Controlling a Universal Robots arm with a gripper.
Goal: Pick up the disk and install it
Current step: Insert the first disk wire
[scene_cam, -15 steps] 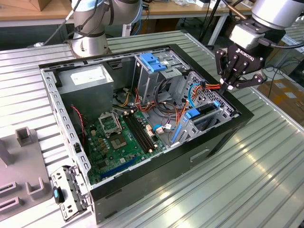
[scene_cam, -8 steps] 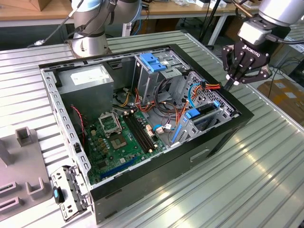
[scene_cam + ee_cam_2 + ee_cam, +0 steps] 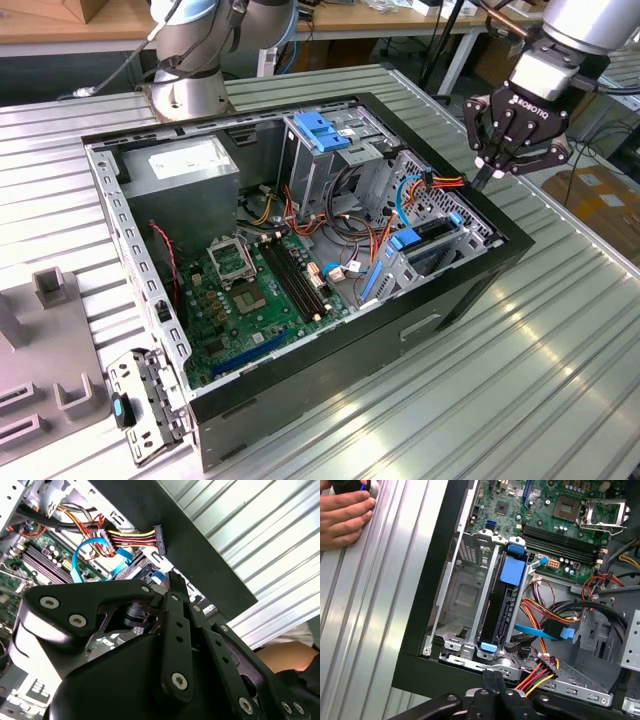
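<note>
Hovering over the computer case [image 3: 340,385] edge at the exterior view's right, the tool [image 3: 487,178] is clenched and empty. In the first wrist view, the disk [image 3: 504,610] stands on edge in the drive cage [image 3: 465,595], apparently seated, and a hand [image 3: 342,515] rests on the counter [image 3: 380,605]. In the second wrist view, the tool sits above the cables [image 3: 130,535].

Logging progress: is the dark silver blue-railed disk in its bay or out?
In. The dark silver blue-railed disk stands on edge inside the silver metal drive cage; full seating cannot tell.
</note>
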